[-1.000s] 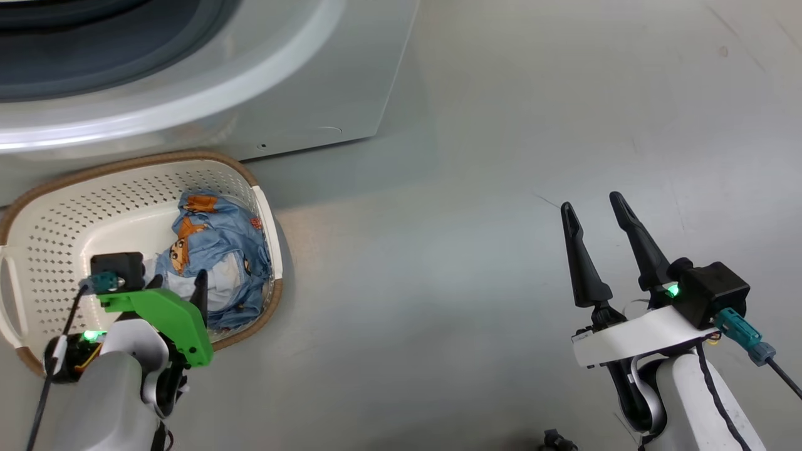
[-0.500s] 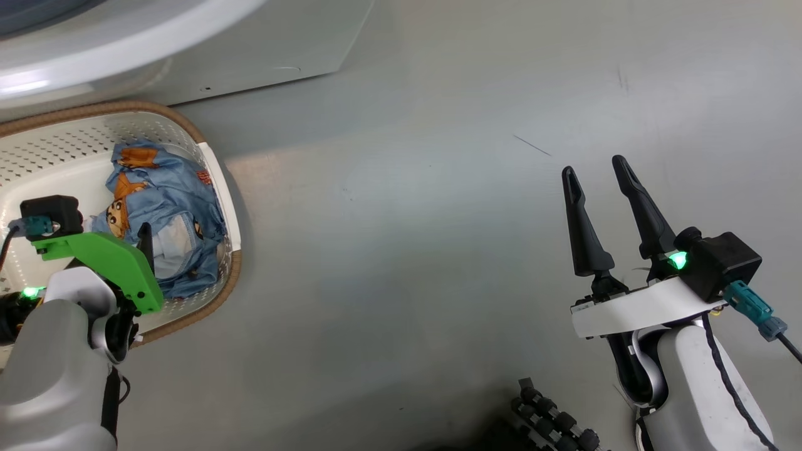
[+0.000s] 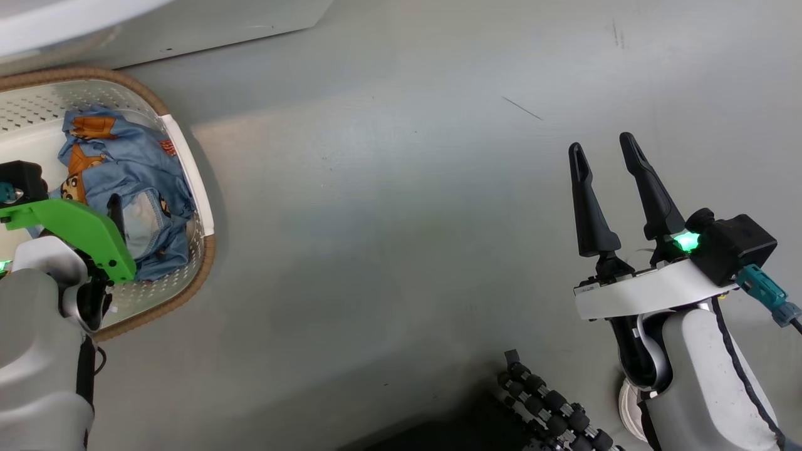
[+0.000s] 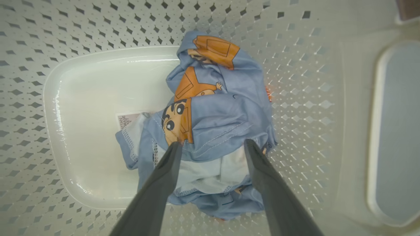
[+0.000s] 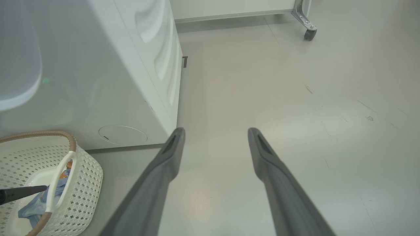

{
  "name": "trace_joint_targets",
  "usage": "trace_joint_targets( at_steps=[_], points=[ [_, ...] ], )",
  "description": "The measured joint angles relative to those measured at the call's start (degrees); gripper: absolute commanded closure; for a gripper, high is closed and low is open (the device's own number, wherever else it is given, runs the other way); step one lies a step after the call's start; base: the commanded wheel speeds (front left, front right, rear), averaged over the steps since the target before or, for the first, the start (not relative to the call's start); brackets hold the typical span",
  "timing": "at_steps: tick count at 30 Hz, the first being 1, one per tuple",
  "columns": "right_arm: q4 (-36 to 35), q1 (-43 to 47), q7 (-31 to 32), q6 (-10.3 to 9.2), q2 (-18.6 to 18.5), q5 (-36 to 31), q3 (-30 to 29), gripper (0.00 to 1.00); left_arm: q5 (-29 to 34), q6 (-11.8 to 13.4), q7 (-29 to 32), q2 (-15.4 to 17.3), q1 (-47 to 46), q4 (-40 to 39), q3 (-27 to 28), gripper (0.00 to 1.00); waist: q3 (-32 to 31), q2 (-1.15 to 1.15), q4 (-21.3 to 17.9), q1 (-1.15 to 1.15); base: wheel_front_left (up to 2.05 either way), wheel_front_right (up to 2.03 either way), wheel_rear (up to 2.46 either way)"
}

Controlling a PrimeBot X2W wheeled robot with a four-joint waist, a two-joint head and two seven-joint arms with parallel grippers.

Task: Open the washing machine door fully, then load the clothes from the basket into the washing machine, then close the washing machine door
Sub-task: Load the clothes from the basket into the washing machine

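The clothes [image 4: 223, 111], light blue fabric with orange-brown cartoon figures and a paler piece [image 4: 203, 173] underneath, lie bunched in the cream perforated basket [image 4: 98, 26]. My left gripper [image 4: 212, 143] hangs open inside the basket, its fingertips just over the bundle, one on each side. The head view has the basket [image 3: 188, 288] at the left edge with the clothes [image 3: 125, 163] and one left finger [image 3: 115, 213]. My right gripper [image 3: 601, 144] stands open over bare floor, holding nothing. The washing machine [image 3: 219, 25] fills the top left corner. Its door is out of view.
A label sticker [image 4: 126, 118] lies on the basket floor beside the clothes. The right wrist view has the washer's white front [image 5: 98, 65], the basket [image 5: 85, 170] below it and a castor wheel [image 5: 308, 34] far back. A black roller wheel of my base stands on the grey floor [image 3: 388, 219].
The head camera has moved, so the washer and basket have slid up and to the left in its view. Both grippers remain open, the left one still over the clothes.
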Motion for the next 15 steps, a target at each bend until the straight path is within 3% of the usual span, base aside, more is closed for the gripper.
trace_joint_targets(
  at_steps=[15],
  points=[
    [-0.9, -0.5, 0.0, 0.00, 0.0, -0.6, -0.9, 0.00, 0.9, 0.6, 0.0, 0.6, -6.0, 4.1, -0.8, 0.00, 4.4, 0.00, 0.0, 0.00, 0.00, 0.00, 0.00]
  ],
)
